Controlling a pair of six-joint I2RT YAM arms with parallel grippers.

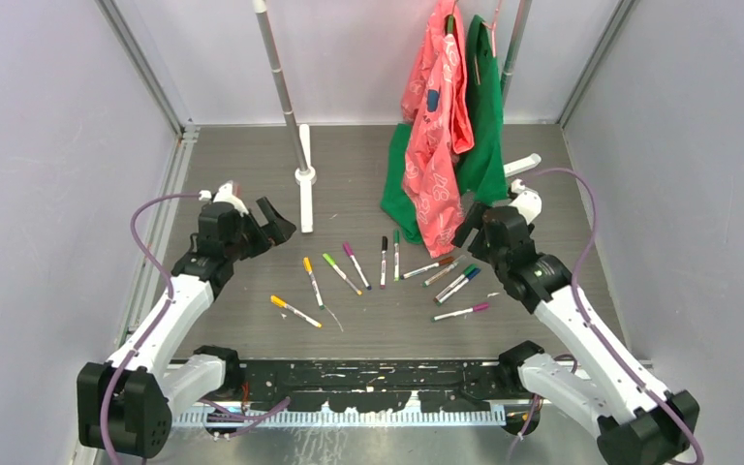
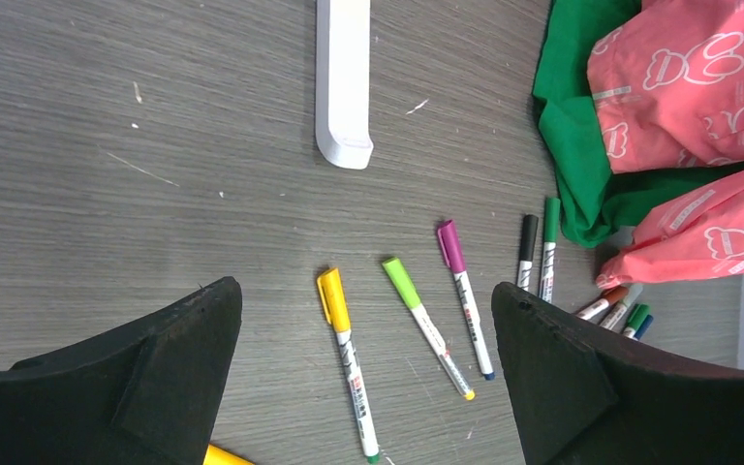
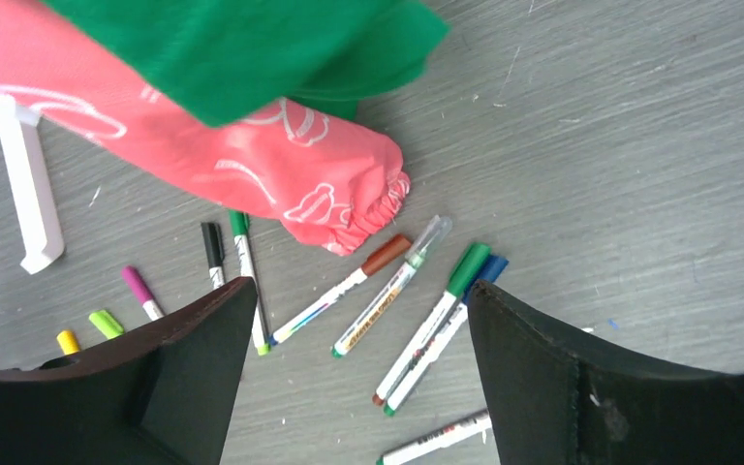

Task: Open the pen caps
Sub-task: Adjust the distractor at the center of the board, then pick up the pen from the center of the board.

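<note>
You have eleven slim white marker pens [image 1: 384, 262] with coloured ends in the middle of the frame. At the upper right hang two cloths: one pink patterned cloth [image 1: 436, 145] and one plain green cloth [image 1: 487, 126]. You also have two grey metal poles [image 1: 281, 77], two white plastic feet [image 1: 305, 194] and two white-and-black robot arms [image 1: 170, 320].

The grey wood-grain tabletop [image 1: 252, 155] carries a white foot [image 1: 305, 194] at about 11 o'clock from its middle. A silvery pole [image 1: 279, 82] rises tilted from the foot. At 1 o'clock a pink garment [image 1: 434, 145] with white prints hangs in front of a green garment [image 1: 487, 126]. The lower ends of both reach the tabletop.
</note>
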